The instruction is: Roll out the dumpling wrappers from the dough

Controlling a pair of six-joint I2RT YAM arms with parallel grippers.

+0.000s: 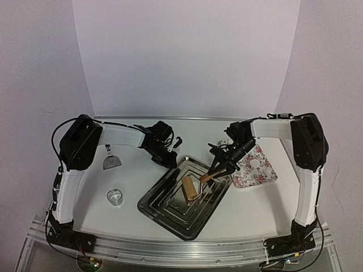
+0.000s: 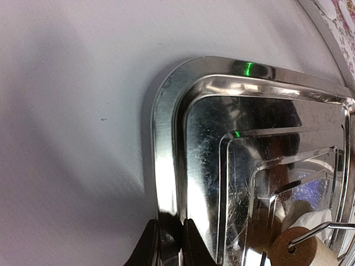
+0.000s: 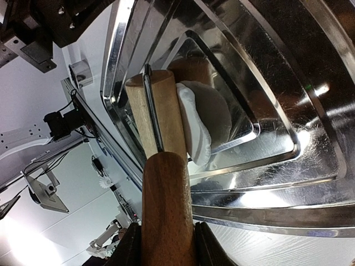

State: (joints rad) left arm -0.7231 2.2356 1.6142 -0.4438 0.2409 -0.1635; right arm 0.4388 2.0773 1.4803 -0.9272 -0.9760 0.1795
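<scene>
A white lump of dough [image 3: 206, 117] lies in the middle of the steel tray [image 1: 170, 211]. The wooden rolling pin's roller [image 3: 158, 113] rests against the dough. My right gripper [image 3: 166, 246] is shut on the pin's brown handle [image 3: 166, 205]. From above, the roller [image 1: 191, 188] lies across the tray's centre and hides the dough, with the right gripper [image 1: 220, 169] over the tray's far right rim. My left gripper [image 2: 172, 244] is shut on the tray's rim [image 2: 165, 166], at its far left edge. A dumpling wrapper [image 1: 256, 163] lies on the floral board [image 1: 262, 175].
A clear ring cutter [image 1: 115, 196] stands on the table left of the tray. A metal scraper [image 1: 111, 162] lies further back, near the left arm. The floral board sits right of the tray, under the right arm.
</scene>
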